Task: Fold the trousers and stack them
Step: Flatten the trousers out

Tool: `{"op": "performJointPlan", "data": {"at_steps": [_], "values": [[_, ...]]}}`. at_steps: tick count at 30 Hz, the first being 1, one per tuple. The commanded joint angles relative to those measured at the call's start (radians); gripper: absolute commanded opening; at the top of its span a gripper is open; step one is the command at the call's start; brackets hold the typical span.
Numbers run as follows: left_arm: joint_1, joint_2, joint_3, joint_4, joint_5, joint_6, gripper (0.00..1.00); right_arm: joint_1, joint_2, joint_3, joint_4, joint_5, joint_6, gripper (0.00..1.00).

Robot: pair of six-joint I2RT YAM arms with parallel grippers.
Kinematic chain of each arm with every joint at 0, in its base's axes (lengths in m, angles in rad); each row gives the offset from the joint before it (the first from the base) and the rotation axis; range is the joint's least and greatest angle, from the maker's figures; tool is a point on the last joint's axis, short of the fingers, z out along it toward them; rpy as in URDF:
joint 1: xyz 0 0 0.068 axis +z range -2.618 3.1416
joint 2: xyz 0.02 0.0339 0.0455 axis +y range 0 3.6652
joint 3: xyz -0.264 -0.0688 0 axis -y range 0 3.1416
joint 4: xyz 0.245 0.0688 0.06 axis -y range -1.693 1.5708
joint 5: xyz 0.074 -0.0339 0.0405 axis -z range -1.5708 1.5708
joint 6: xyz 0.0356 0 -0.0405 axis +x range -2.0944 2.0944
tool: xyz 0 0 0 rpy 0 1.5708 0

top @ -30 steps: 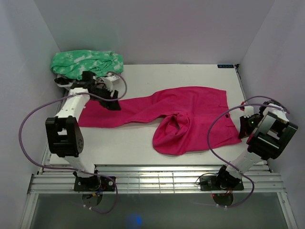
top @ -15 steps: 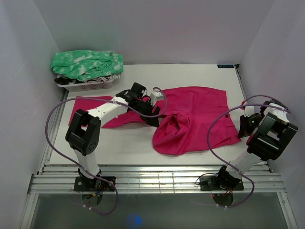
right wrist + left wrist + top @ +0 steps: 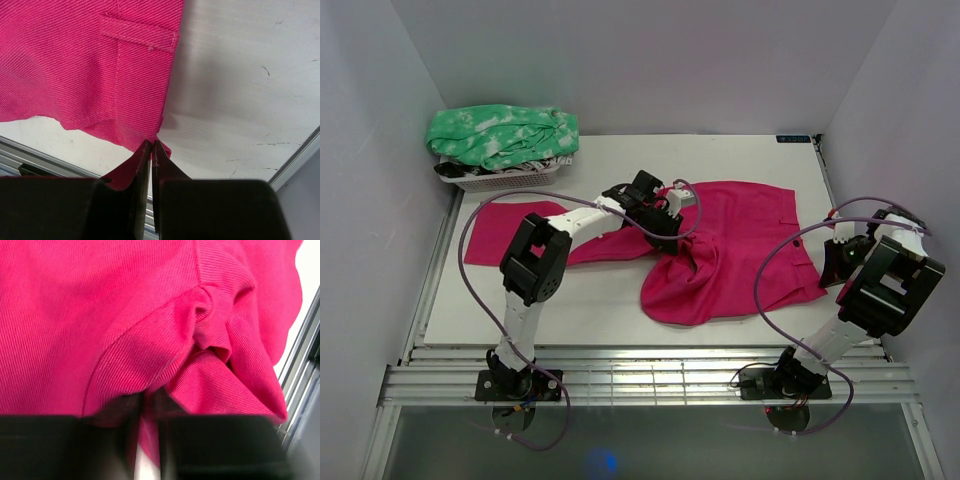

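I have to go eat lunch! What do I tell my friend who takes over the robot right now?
Left claw: shut on bunched cloth in the middle of the trousers.
Right claw: shut on the trousers' near corner at the right end.
Trousers: lying on the table, one leg stretched out to the left, the other crumpled toward the near edge.
Done: both grips taken.
Left: fold the trousers neatly, then stack them.
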Motion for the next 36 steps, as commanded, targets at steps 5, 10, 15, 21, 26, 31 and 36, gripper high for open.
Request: {"op": "performJointPlan", "data": {"at_steps": [5, 10, 15, 21, 26, 31, 36], "values": [[0.009, -0.288, -0.133, -0.128, -0.03, 0.146, 0.0, 0.006, -0.031, 0.052, -0.009, -0.015, 0.034, 0.08], [0.083, -0.492, -0.26, -0.339, -0.126, 0.256, 0.0, 0.006, -0.052, 0.043, 0.016, 0.005, 0.038, 0.08], [0.221, -0.642, -0.352, -0.491, -0.197, 0.276, 0.0, 0.003, -0.051, 0.041, 0.031, 0.02, 0.043, 0.08], [0.315, -0.84, -0.452, -0.536, -0.391, 0.169, 0.0, -0.003, -0.055, 0.047, 0.05, 0.031, 0.048, 0.08], [0.315, -0.957, -0.469, -0.53, -0.359, 0.152, 0.0, -0.003, -0.049, 0.049, 0.054, 0.033, 0.049, 0.08], [0.276, -0.938, -0.492, -0.5, -0.123, 0.175, 0.0, -0.003, -0.04, 0.055, 0.05, 0.028, 0.055, 0.08], [0.074, -0.844, -0.51, -0.547, 0.019, 0.345, 0.42, -0.003, -0.04, 0.066, 0.041, 0.033, 0.058, 0.08]]}}
